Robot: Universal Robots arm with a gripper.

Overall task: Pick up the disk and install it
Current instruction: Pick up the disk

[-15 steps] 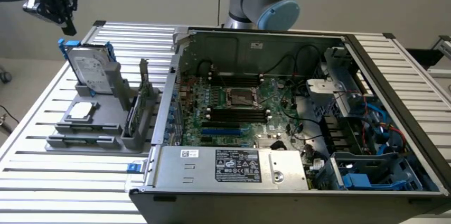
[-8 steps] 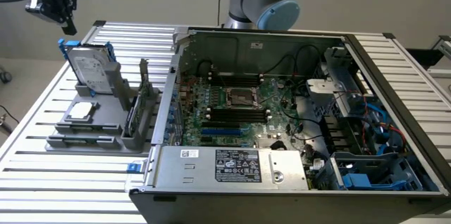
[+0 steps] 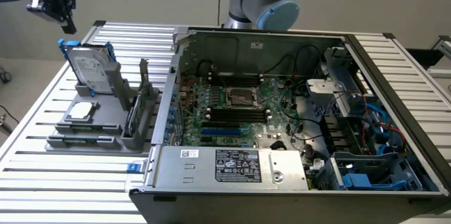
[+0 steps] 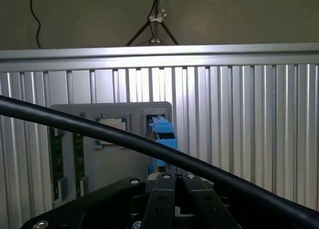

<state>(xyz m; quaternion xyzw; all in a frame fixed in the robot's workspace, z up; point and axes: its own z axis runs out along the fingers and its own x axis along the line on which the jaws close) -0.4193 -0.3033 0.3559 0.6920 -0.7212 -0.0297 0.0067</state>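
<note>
Hanging in the upper left of the exterior view, the gripper (image 3: 65,20) is just above the disk (image 3: 93,68), and the frame edge cuts off its upper body. The wrist view shows its fingers (image 4: 162,194) pressed together with nothing between them. The disk stands upright, leaning slightly, in a slot of the grey holder (image 3: 105,129) on the slatted table (image 3: 42,182), at the exterior view's left and apart from the open computer case (image 3: 268,44) — its lower edge is hidden inside the slot. From the wrist it appears edge-on, so just its blue carrier (image 4: 162,132) can be made out. A black cable (image 4: 60,118) crosses in front of the holder, covering part of the small square chip (image 4: 110,124).
</note>
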